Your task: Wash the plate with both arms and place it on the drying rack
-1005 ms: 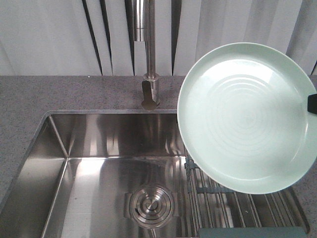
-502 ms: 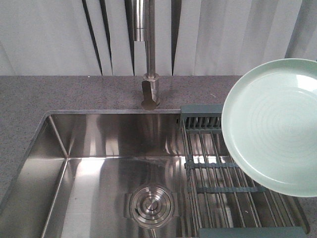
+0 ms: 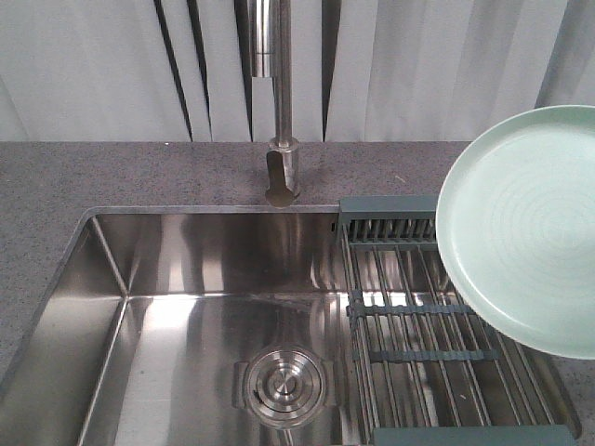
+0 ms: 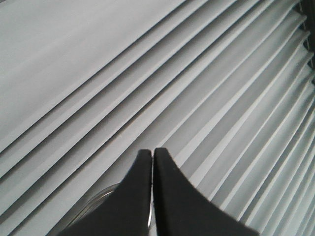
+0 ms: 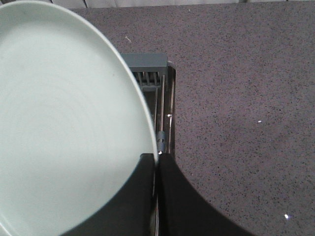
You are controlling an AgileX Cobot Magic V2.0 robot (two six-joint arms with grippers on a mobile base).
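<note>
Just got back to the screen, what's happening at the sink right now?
The right gripper is clamped on the rim of the plate, holding it tilted over the right side of the drying rack, which sits across the right part of the sink. The plate does not look set down yet. The left gripper is shut, holds nothing and points at the blinds.

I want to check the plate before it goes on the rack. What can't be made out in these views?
- Front view: the plate is cut off by the right edge, and the right gripper holding it lies out of frame.
- Front view: the plate hides the right side of the drying rack.
- Right wrist view: the jaws cover the gripped rim.
- Left wrist view: the left gripper, shut, shows only blinds; the curved shiny edge beside it is unidentifiable.
</note>
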